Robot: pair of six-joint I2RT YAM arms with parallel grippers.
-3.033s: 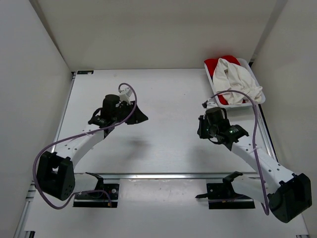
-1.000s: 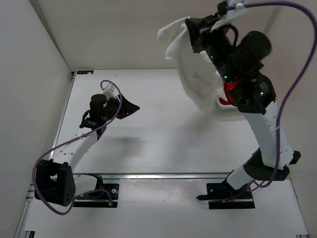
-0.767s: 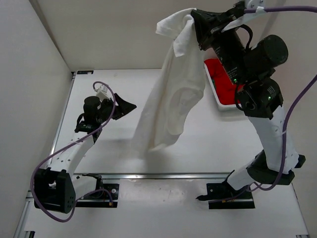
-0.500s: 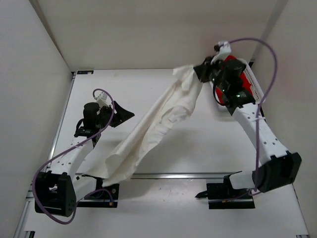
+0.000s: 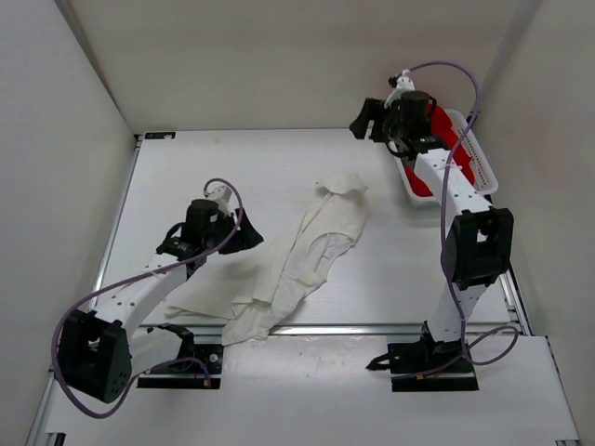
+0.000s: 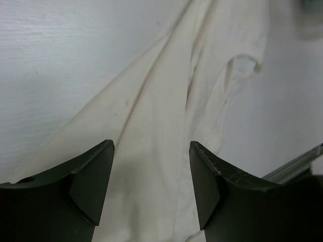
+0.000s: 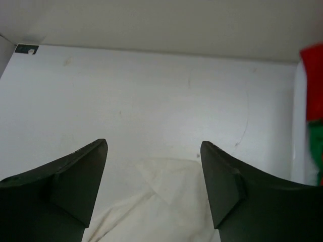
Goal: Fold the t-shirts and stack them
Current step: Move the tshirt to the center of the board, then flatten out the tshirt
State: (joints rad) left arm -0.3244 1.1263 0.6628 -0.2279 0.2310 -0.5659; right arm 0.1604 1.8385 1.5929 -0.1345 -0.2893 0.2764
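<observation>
Between the fingers of the left gripper (image 6: 151, 146) I see only cloth lying below. The jaws stand wide apart and clamp nothing. That cloth is the cream-white t-shirt (image 5: 297, 255), crumpled on the table (image 5: 204, 167) in one long strip. Its long axis runs on a diagonal: the narrower end, with a turned-over flap, points toward the far right, and the broader end fans out near-left until it overlaps the metal rail (image 5: 372, 328) at the table's near edge. From above, the left gripper sits at the strip's left edge; I cannot tell whether it touches.

The right gripper (image 5: 363, 119) is at the far right, raised beside the basket (image 5: 479, 163), and its jaws are also spread wide with nothing between them — bare table and the shirt's far tip show beyond. The red t-shirt (image 5: 420, 177) lies in the basket, with a sliver of the green t-shirt (image 7: 316, 154) just below it in the right wrist view. The right arm crosses over the basket.
</observation>
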